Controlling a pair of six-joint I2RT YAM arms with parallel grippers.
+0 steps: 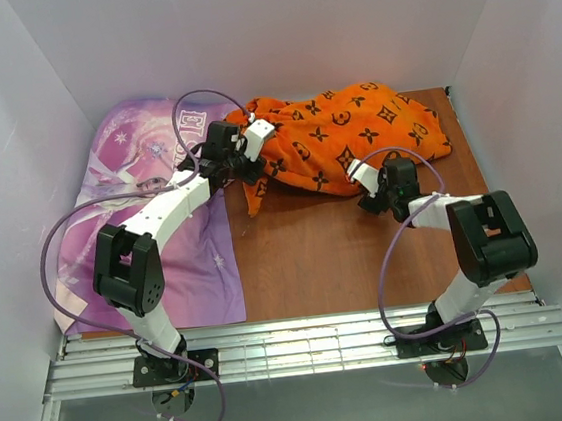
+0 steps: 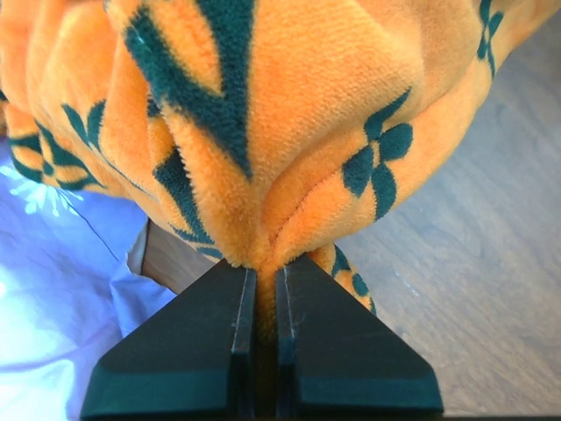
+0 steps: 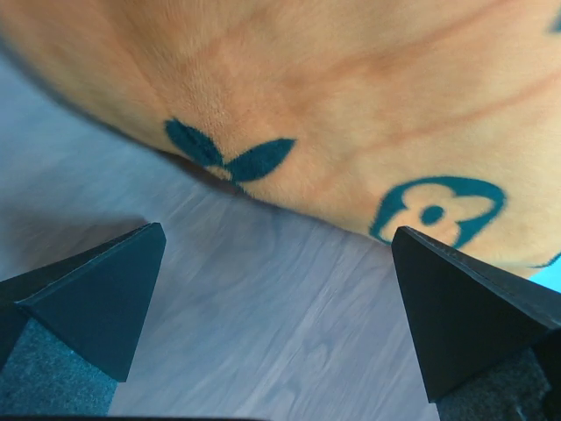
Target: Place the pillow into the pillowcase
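Wood table (image 1: pixel 316 257): my left gripper (image 2: pixel 260 267) is pinching the pillowcase (image 1: pixel 353 127) at its nine o'clock end, right gripper (image 3: pixel 276 230) is sitting spread. I'm wanting a deeper bite.

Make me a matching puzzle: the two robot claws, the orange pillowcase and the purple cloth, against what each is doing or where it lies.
1 left claw
2 right claw
3 pillowcase
4 purple cloth

a wide open, holding nothing
b spread flat on the left
c pinching a fold of orange fabric
d bunched up at the back

Pairs: 1-c, 2-a, 3-d, 4-b
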